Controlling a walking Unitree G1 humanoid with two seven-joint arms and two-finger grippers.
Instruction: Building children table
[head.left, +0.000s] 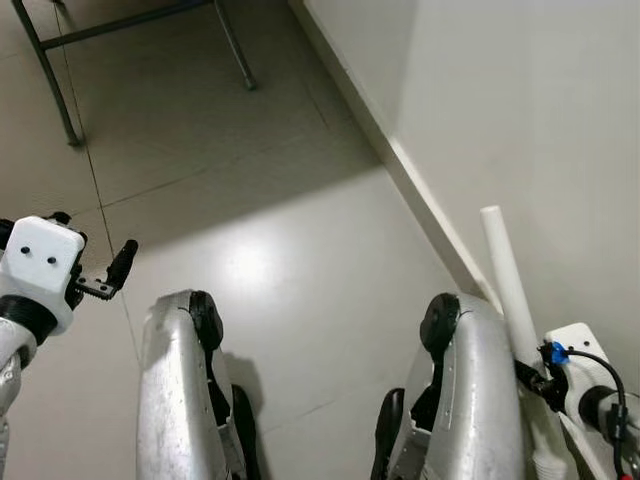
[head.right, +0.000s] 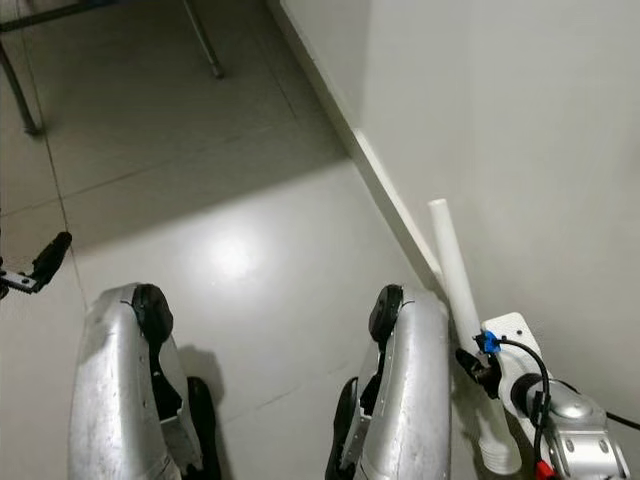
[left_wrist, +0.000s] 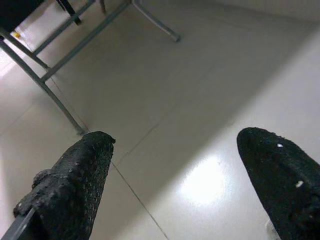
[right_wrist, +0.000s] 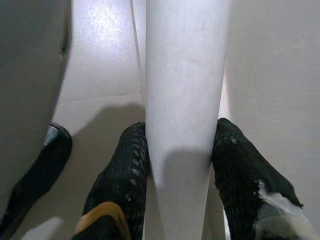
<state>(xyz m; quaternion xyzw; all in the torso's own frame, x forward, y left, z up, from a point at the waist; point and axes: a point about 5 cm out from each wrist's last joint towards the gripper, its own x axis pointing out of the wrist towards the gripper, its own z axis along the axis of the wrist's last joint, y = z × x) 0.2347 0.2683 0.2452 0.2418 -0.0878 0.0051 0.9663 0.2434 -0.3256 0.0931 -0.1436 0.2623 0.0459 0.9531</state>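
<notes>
The right end effector (right_wrist: 180, 165) pinches a white tube (head.left: 508, 285), most likely a table leg; its two black fingers (right_wrist: 122, 175) press against the tube's opposite sides. In the left eye view the tube stands at the lower right of the frame, tilted slightly, its top end free and close to the white wall (head.left: 520, 110). It rises just beside the robot's right silver leg (head.left: 465, 400), between that leg and the wall. A blue clip (head.left: 557, 352) and a black cable (head.left: 600, 375) sit on the right wrist, right next to the tube's lower part.

The left end effector (left_wrist: 175, 175) hangs at the left edge of the frame, fingers spread wide with only floor (head.left: 260, 200) between them. The floor is pale glossy tile with a bright reflection at centre. In the upper left corner stand the grey metal legs of a frame (head.left: 60, 90), possibly a desk or chair, well apart from both end effectors. A baseboard (head.left: 400, 170) runs diagonally from top centre down toward the tube.
</notes>
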